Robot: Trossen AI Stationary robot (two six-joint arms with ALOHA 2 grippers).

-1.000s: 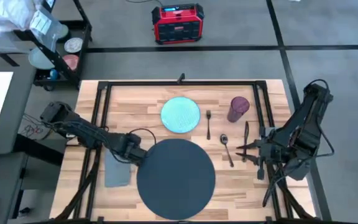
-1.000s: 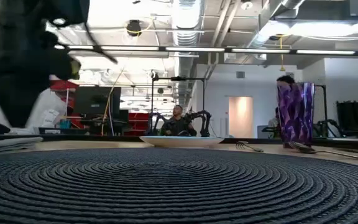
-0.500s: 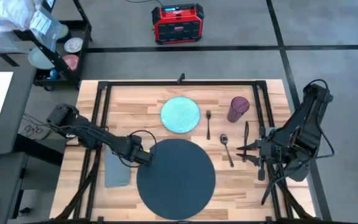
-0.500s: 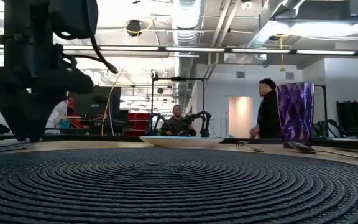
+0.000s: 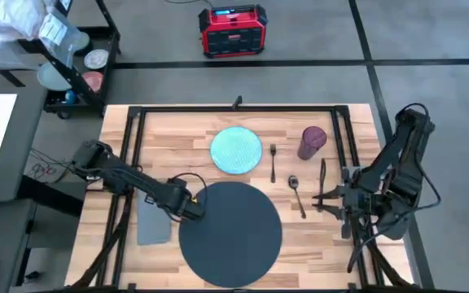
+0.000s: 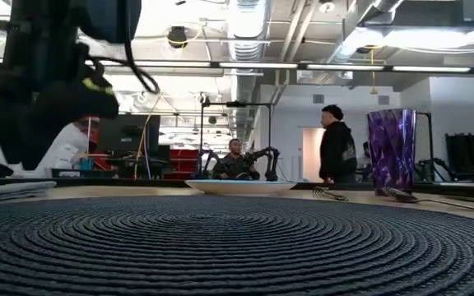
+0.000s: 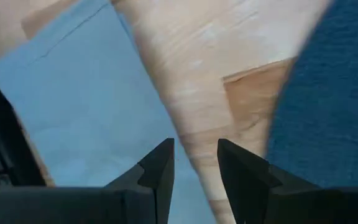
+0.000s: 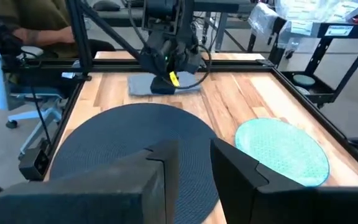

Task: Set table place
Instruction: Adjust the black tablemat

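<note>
The dark grey round mat (image 5: 230,232) lies at the table's near middle, and the grey napkin (image 5: 153,221) lies flat to its left. Beyond the mat sit the teal plate (image 5: 236,150), the fork (image 5: 273,161), the spoon (image 5: 297,195), the knife (image 5: 322,175) and the upright purple cup (image 5: 312,141). My left gripper (image 5: 195,209) hangs at the mat's left edge, over the bare wood between napkin and mat (image 7: 194,149). Its fingers are a narrow gap apart and hold nothing. My right gripper (image 5: 316,202) waits beside the spoon and knife, narrowly open and empty (image 8: 194,146).
Black frame tubes (image 5: 129,155) run along the table's left, far and right sides. A red box (image 5: 233,31) stands on the floor beyond the far edge, and a cart (image 5: 72,65) stands at the far left. A person (image 6: 334,152) stands in the room behind.
My left gripper has moved toward the table's right and slightly toward its near edge, from above the napkin's far corner to the mat's left edge. In the room behind, a person has walked leftward past the cup.
</note>
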